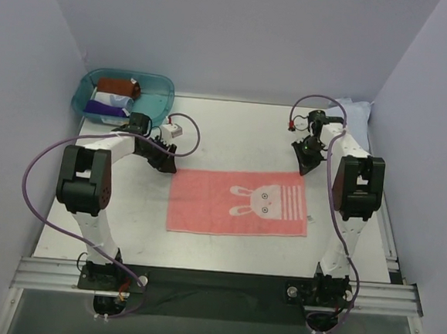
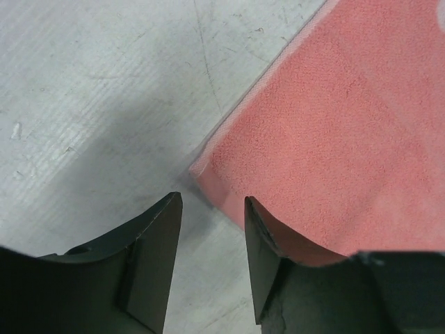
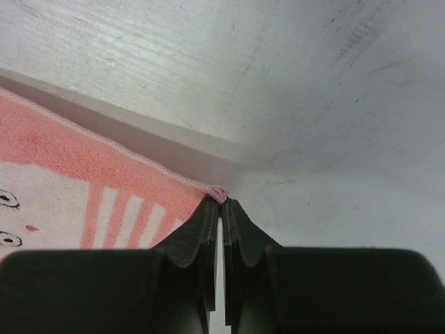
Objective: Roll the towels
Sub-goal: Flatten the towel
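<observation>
A pale pink towel (image 1: 236, 203) with a rabbit print lies spread flat in the middle of the table. My left gripper (image 1: 166, 162) hovers at its far left corner. In the left wrist view that gripper (image 2: 212, 202) is open, bare table shows between the fingers, and the towel's corner (image 2: 348, 139) lies just ahead of the gap between them. My right gripper (image 1: 301, 165) is at the far right corner. In the right wrist view it (image 3: 221, 200) is shut, pinching the hem at the very corner of the pink towel (image 3: 69, 167). A light blue towel (image 1: 354, 111) lies bunched at the back right.
A teal see-through tub (image 1: 159, 83) stands at the back left, holding rolled cloths in brown, white and purple. Purple cables loop off both arms. Walls close in the table at left, back and right.
</observation>
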Controlling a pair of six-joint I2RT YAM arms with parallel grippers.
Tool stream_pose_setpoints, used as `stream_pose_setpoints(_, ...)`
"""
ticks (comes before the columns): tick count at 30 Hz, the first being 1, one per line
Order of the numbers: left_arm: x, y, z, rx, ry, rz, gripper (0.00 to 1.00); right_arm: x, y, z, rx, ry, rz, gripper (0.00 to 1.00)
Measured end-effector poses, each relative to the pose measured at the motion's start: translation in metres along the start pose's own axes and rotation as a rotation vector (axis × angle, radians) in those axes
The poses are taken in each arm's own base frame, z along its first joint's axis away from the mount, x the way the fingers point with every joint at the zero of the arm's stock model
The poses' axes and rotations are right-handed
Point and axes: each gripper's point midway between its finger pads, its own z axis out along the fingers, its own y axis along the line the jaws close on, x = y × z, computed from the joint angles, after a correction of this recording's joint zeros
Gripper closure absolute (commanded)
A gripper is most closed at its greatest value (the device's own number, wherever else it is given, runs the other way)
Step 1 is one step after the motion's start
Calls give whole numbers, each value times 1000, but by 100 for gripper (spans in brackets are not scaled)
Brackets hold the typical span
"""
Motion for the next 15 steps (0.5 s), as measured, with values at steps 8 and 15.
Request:
stream_pose_setpoints(8,-9,4,-4,-11,-1,28,47,-1,1,0,4,2,-6,100)
stream_pose_setpoints(15,-24,11,5,-12,-5,56,51,0,1,4,5,12,-6,100)
